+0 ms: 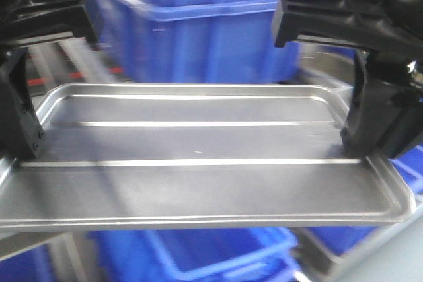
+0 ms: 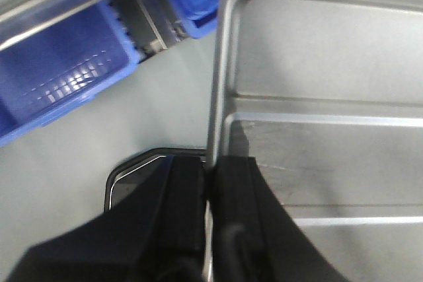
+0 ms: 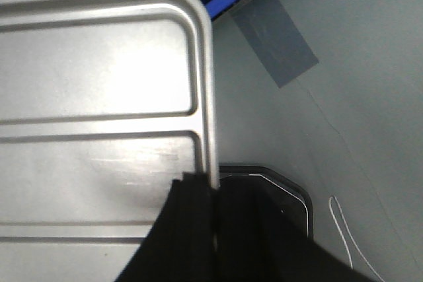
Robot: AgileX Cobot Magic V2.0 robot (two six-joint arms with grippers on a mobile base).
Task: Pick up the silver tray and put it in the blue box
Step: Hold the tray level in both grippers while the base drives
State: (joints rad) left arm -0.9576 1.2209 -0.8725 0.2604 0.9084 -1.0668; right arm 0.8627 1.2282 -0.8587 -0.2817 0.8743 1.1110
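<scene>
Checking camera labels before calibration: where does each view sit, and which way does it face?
Front view: behind the silver tray, facing forward across it to the blue box; the left gripper and right gripper show at its ends.
Left wrist: above the left gripper, looking down on the tray's left rim, which it pinches.
Right wrist: mirrored, over the right rim.
All three share the tray.
</scene>
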